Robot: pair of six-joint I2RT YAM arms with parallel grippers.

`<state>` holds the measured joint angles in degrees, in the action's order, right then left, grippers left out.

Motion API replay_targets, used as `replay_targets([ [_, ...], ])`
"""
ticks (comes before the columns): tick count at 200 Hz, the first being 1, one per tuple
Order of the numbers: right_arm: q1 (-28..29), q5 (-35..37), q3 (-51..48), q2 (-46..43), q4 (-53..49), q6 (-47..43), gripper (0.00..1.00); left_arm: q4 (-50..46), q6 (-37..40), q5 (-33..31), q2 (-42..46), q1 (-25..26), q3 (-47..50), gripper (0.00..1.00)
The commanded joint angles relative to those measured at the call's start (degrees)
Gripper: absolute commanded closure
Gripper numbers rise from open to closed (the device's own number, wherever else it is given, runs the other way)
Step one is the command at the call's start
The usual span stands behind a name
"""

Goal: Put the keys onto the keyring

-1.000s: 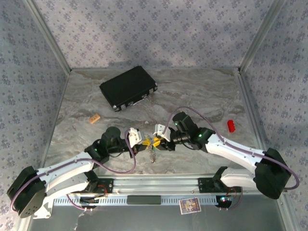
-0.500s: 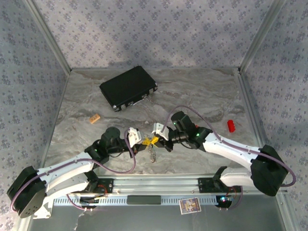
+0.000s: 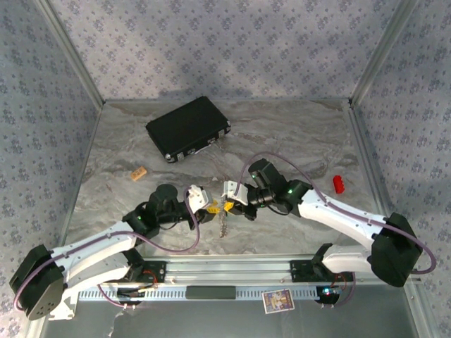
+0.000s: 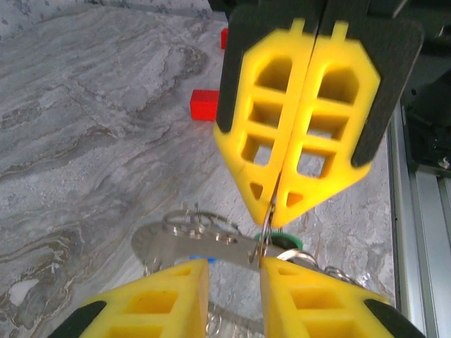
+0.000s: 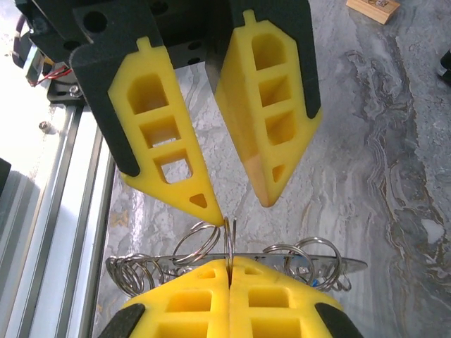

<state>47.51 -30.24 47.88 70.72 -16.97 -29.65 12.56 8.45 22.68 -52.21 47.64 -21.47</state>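
Wooden block [image 3: 139, 172]: left side of the desk [image 3: 303, 141], well apart from both arms
Black case [image 3: 187, 129]: far left of centre, lying flat, lid shut
Left gripper [image 3: 210, 208]: near centre, pointing right; jaws open, a clear gap between the yellow fingers [image 5: 169, 141], nothing pinched
Keyring [image 4: 190, 243]: between the two grippers, above the desk; flat grey metal piece carrying several wire loops; it hangs down below the fingertips in the top view
Keys: a green tag [image 4: 289, 243] and a blue tag [image 4: 198, 258] show just behind the metal piece; whether they are threaded on, I cannot tell
Right gripper [image 3: 227, 205]: facing the left one, tips almost touching; jaws closed on a thin wire loop of the keyring
Red block [image 3: 339, 184]: right side, near the wall
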Motion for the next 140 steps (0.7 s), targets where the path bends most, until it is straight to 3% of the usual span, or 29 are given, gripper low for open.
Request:
replay_targets([
  [1,0.4,1.2,3.6,0.4,-5.4,-4.1,1.0,-2.7,2.2,0.6,-0.5,0.3,-2.6,0.76],
  [70,1.6,3.0,7.2,2.7,-8.2,-7.6,1.0,0.3,2.3,3.4,-1.1,0.3,-2.7,0.76],
  [140,2.9,2.0,8.7,3.7,-8.3,-8.1,1.0,1.6,1.9,5.1,-2.2,0.2,-2.7,0.83],
])
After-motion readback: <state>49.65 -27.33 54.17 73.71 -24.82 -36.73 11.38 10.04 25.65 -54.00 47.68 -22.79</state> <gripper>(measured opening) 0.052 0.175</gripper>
